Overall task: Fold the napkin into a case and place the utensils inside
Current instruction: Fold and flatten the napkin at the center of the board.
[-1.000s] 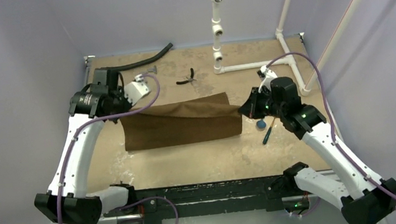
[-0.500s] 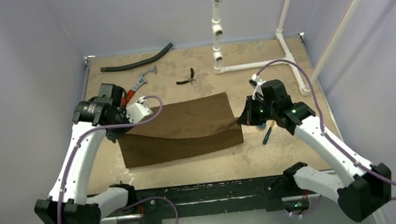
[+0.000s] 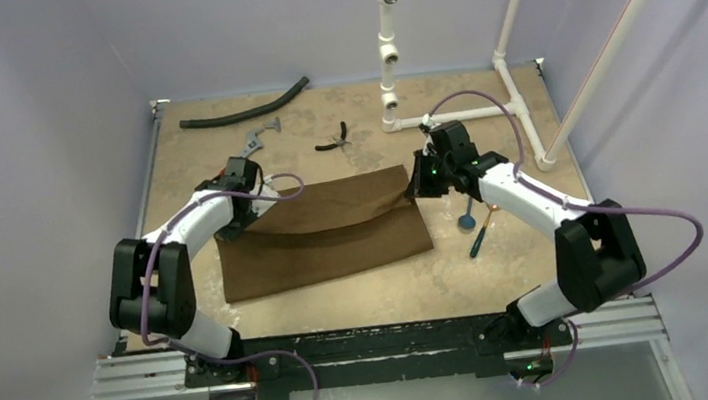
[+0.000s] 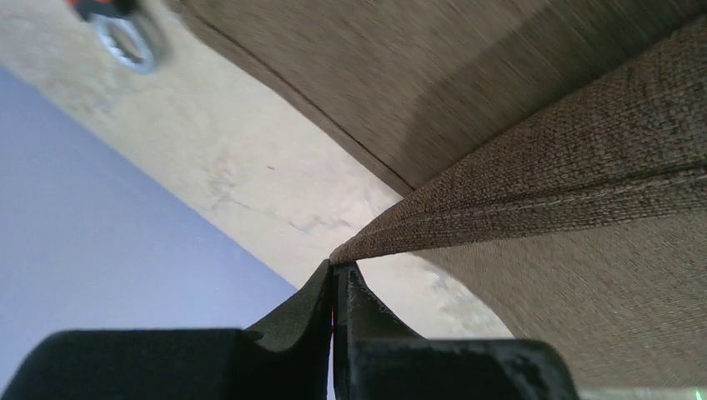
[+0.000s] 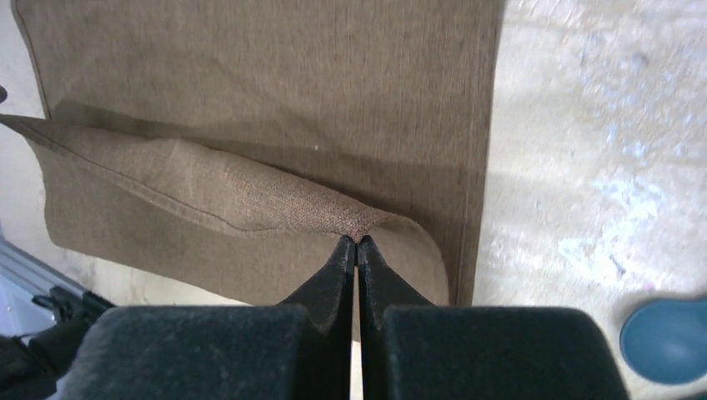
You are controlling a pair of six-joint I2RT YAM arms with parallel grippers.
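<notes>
The napkin (image 3: 335,247), a coarse-woven dark-brown cloth with stitched hems, lies partly doubled over itself, its raised edge stretched between both tools. The left gripper (image 4: 335,268) is pinched tight on one corner and the right gripper (image 5: 357,242) is clamped on the other. Near the right gripper, a spoon (image 5: 667,342) with a round blue bowl rests on the mottled tan table (image 5: 584,167).

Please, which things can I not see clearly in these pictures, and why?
- Left wrist view: the wrench is blurred and cut by the top edge.
- Right wrist view: the spoon shows only its blue bowl; the frame corner cuts the rest.
- Top view: the dark utensil is too small to identify.
- All views: the napkin hides whatever lies under it.
</notes>
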